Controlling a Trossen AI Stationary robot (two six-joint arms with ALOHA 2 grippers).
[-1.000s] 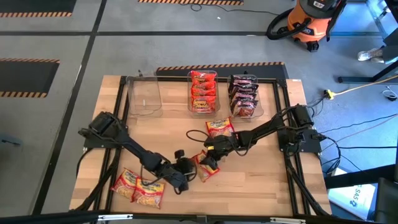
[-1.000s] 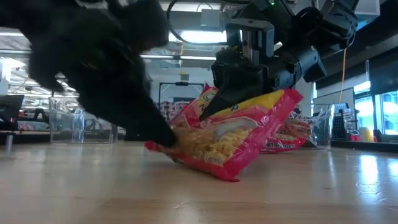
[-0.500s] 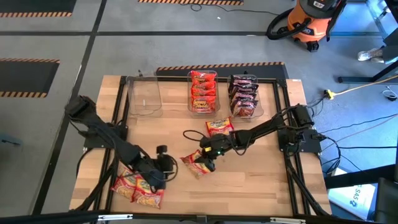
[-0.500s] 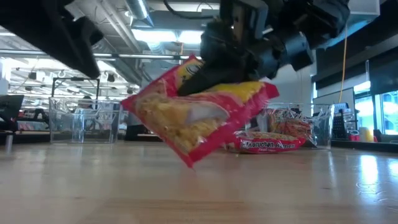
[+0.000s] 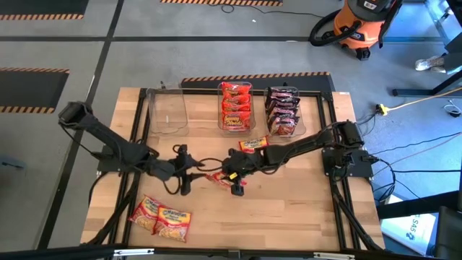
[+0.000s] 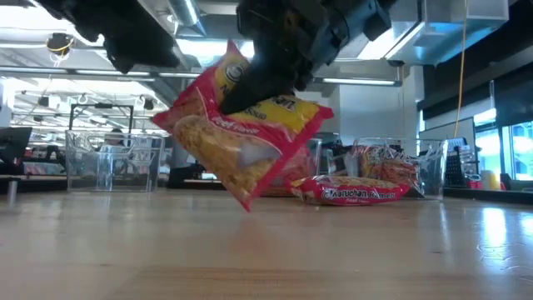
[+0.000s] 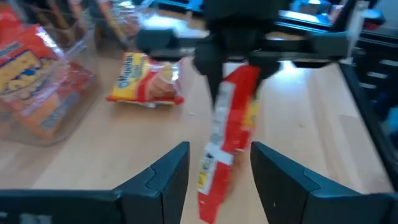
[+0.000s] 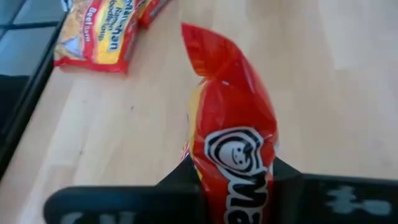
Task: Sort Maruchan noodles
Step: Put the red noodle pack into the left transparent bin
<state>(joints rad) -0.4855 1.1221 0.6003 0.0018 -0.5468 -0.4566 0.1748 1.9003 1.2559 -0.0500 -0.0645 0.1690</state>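
A yellow-and-red Maruchan packet (image 6: 246,137) hangs tilted above mid-table, clear of the wood, pinched at one end by the right gripper (image 5: 232,178), whose fingers are clamped on the wrapper. The left gripper (image 5: 182,171) hovers just left of it with its fingers spread and nothing between them. One more yellow-and-red packet (image 5: 253,144) lies flat just beyond, and two others (image 5: 162,217) rest at the near left corner. Along the far edge stand three clear bins: the left bin (image 5: 166,112) shows no packets, the middle bin (image 5: 235,106) holds red ones, and the right bin (image 5: 283,110) dark ones. The step in hand looks like carrying this packet off for sorting; the next move likely calls for closing the left gripper on its free end to take it over from the right gripper.
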